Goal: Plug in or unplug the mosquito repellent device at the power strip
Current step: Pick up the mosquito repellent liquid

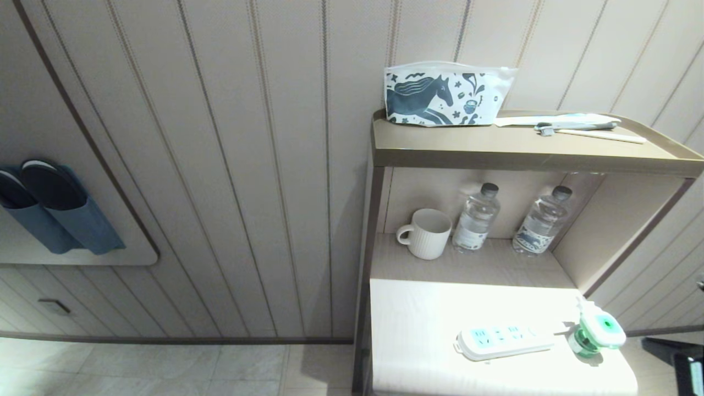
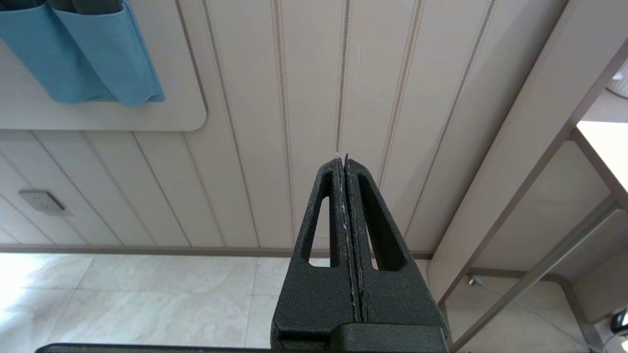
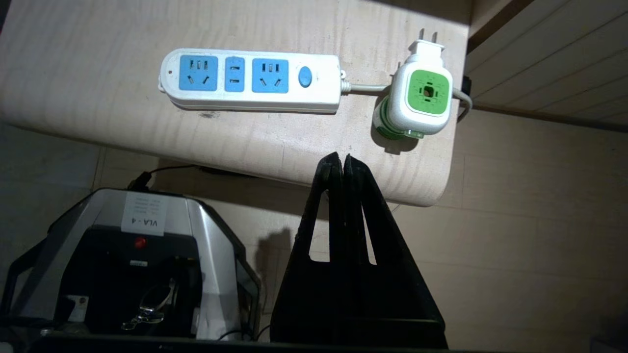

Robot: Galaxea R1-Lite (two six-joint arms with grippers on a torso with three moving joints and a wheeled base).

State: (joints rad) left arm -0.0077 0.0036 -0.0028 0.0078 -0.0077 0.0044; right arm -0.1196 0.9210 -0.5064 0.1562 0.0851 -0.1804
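- Plugging in looks like the step in hand: the mosquito repellent device (image 3: 422, 95) lies unplugged on the pale table (image 3: 98, 29), its 2 metal prongs bare and pointing away from the power strip (image 3: 250, 80).
- The device sits just beside the strip's cord end, resting on or against the thin cord; its green bottle is tucked beneath the white head.
- The strip lies flat with 3 blue socket faces up and a blue button nearest the device.
- The right gripper (image 3: 344, 162) hangs off the table's near edge, jaws pressed together and empty. The device is beyond the fingertips and off to one side, near but not touching.
- To do this well, I judge the jaws must first open wide, then close on the white head's flat sides, keeping the prongs free.
- The device then needs turning so the prongs face down into a socket.
- The left gripper (image 2: 346, 162) is parked away from the table, jaws closed and empty, facing the panelled wall (image 2: 304, 98).
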